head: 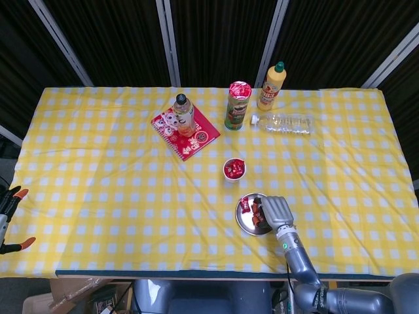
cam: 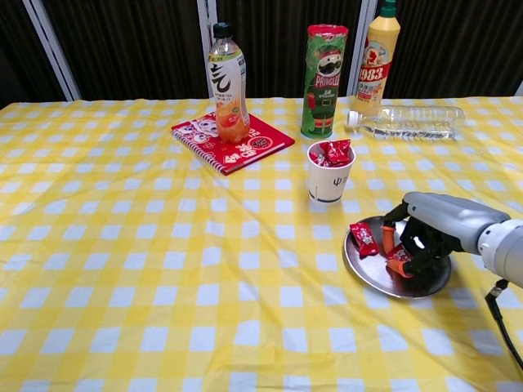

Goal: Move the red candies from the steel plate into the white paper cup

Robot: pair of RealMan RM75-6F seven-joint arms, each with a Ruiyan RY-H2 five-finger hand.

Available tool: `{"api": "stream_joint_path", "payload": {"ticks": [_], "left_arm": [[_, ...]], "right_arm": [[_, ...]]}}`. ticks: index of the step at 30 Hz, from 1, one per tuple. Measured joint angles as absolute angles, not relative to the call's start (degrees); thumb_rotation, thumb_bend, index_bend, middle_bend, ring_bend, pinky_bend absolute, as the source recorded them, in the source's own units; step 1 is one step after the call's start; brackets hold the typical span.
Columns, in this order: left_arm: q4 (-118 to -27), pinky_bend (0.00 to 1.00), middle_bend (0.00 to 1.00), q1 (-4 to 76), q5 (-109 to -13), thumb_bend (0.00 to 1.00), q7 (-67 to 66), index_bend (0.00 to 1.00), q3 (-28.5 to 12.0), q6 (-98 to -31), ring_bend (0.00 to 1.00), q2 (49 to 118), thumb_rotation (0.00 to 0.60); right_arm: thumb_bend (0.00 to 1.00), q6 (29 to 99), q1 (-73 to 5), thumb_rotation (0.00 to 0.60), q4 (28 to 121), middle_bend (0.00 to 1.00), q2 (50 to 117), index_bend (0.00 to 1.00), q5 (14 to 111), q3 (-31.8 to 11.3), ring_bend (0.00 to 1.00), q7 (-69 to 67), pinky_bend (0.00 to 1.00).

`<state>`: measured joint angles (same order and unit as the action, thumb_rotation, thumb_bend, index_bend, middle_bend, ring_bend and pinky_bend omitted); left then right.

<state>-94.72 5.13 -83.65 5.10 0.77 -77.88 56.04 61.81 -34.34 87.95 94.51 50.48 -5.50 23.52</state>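
Note:
The steel plate (cam: 368, 268) (head: 243, 224) lies at the front right of the table. My right hand (cam: 431, 227) (head: 276, 210) is low over its right half, thumb and a fingertip pinching a red candy (cam: 398, 255) that still touches the plate. A second red candy (cam: 362, 238) (head: 244, 204) lies loose on the plate's left side. The white paper cup (cam: 330, 184) (head: 234, 170) stands just behind the plate and holds several red candies (cam: 331, 152). My left hand is at the left edge of the head view.
Behind the cup stand a green crisps can (cam: 325, 80), a yellow bottle (cam: 378, 57) and a clear bottle lying on its side (cam: 404, 121). A drink bottle (cam: 226, 86) stands on a red notebook (cam: 233, 140). The orange-tipped fingers of my left hand are at the table's left edge.

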Motion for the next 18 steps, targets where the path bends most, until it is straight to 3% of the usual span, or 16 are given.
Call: {"api": "stream_joint_path", "payload": {"ticks": [18], "left_arm": [[-94.6, 0.0, 0.0, 5.0, -83.9, 0.02, 5.2, 0.0, 0.8, -78.3, 0.0, 56.1, 0.6]], "right_arm": [[0.41, 62.0, -33.3, 0.6, 88.9, 0.82, 93.1, 0.57, 51.5, -6.1, 0.85, 24.0, 0.97]]}}
